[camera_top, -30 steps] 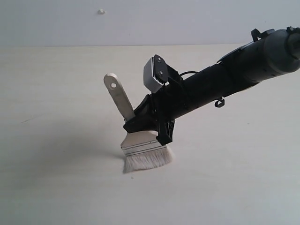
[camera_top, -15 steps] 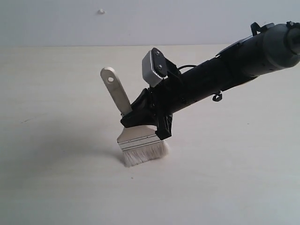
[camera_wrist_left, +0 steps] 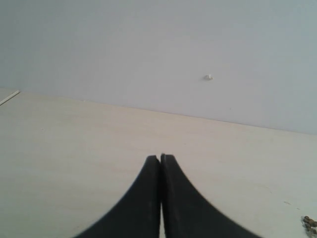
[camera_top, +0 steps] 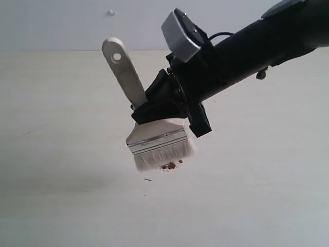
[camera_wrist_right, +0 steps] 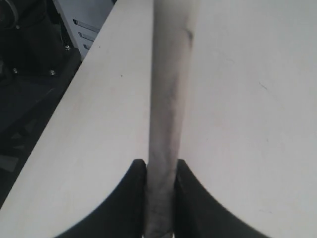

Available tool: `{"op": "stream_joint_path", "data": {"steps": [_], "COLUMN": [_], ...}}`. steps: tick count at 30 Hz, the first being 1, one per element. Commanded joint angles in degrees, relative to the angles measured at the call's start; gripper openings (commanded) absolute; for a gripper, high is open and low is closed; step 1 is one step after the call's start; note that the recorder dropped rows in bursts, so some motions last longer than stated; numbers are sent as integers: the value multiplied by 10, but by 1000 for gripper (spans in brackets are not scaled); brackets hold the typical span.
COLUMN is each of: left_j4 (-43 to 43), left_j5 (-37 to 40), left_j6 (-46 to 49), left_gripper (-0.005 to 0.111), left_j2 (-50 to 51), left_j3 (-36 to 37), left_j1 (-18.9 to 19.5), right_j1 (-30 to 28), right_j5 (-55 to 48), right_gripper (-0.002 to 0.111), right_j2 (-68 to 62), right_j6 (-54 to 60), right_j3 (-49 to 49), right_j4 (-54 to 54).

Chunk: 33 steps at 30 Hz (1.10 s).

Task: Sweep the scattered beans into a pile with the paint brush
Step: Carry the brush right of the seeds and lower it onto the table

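A pale, bare wooden worktop runs back to a plain grey-blue wall, where a small white nub sits high on the left. The left gripper shows only in its own wrist view: its two black fingers are pressed together with nothing between them, hanging above the worktop and apart from everything else. At the edge of that view lies a small cluster of reddish-brown beans. Near the middle of the exterior view the paint brush stands tilted, its pale handle leaning up and to the left with the end hole near the top. Below the handle come the silver ferrule and then the cream-white bristles, which point down and look blurred. Their tips are clear of the worktop. The beans show as a tight little clump at the lower edge of the bristles, toward their right half, and a tiny dark speck lies alone just below and left of them. The right gripper is clamped on the handle just above the ferrule; its wrist view shows the handle pinched between both fingers. Behind it the black arm slopes up to the right edge, with a silver box on top.
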State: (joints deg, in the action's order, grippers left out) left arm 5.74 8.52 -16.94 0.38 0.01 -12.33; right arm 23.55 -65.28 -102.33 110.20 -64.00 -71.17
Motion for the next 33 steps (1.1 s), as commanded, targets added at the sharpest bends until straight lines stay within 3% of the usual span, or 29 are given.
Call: {"op": "stream_joint_path", "data": {"steps": [1, 7, 13, 20, 28, 33], "left_j4": [-2, -2, -2, -2, -2, -2], "left_j5": [-2, -2, -2, -2, -2, -2], "left_j6": [3, 3, 3, 3, 3, 3], "left_gripper": [0, 0, 0, 0, 0, 0], "left_j2": [-4, -4, -4, -4, -4, -4], "left_j3": [0, 0, 0, 0, 0, 0], "left_j1": [-3, -3, -3, -4, -5, -5], "right_j1": [-4, -4, -4, -6, -132, -180], "right_j5": [-2, 85, 212, 256, 233, 193], "right_gripper": [0, 0, 0, 0, 0, 0], "right_j2": [65, 144, 202, 212, 157, 97], "right_j6": [-60, -176, -394, -648, -750, -760], "right_j3": [-4, -4, -4, -4, -4, -4], "right_j4": [20, 72, 190, 301, 349, 349]}}
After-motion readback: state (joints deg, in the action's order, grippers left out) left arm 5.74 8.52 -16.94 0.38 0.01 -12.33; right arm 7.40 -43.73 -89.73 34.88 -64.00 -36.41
